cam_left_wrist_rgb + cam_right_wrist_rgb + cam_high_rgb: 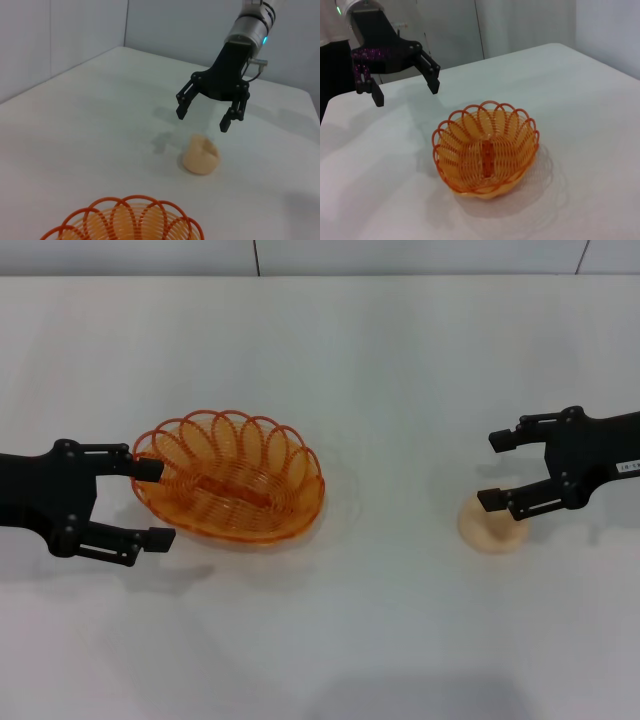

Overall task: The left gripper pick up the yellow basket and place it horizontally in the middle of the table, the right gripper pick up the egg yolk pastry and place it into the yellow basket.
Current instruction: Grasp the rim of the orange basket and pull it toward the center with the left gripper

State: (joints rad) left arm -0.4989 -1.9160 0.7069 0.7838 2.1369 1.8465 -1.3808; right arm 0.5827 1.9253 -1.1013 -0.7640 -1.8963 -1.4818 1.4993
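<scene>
The yellow basket (230, 480) (485, 150) stands upright on the white table (330, 640), left of centre, with nothing in it. My left gripper (150, 505) (406, 95) is open just left of the basket, one fingertip over its rim; the right wrist view shows it apart from the basket. Right of centre lies the egg yolk pastry (494, 528) (201, 156), small and cream-beige. My right gripper (492, 470) (202, 121) hangs open just above it, not touching. The basket's rim (125, 217) shows low in the left wrist view.
The table's far edge meets a pale wall (400, 255) at the back. Bare white tabletop lies between the basket and the pastry and along the front.
</scene>
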